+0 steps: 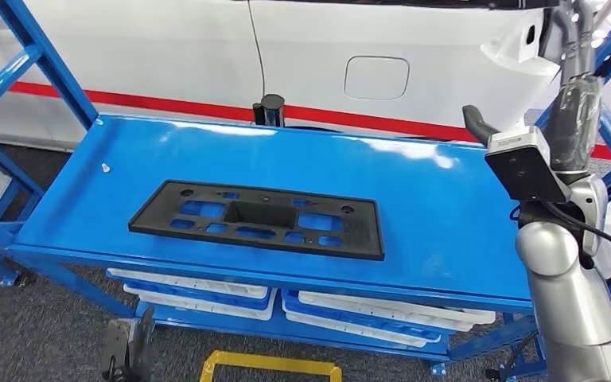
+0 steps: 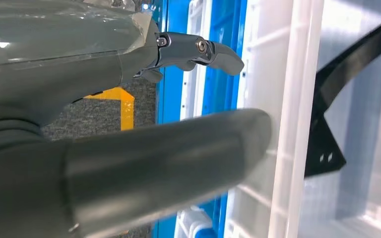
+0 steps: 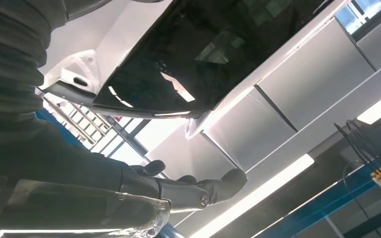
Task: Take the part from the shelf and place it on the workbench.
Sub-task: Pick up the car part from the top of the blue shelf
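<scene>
A flat black plastic part with several cut-outs lies on the blue workbench top, left of centre. In the left wrist view a second black part lies inside a white bin on the blue shelf. My left hand is just outside that bin's rim, thumb and fingers apart, holding nothing. My right hand is raised at the bench's far right edge. In the right wrist view the fingers of my right hand stretch out toward the ceiling with nothing in them.
White bins fill the shelf under the bench top. A white car body with a red stripe stands close behind the bench. Blue frame posts rise on both sides. A yellow floor marking lies in front.
</scene>
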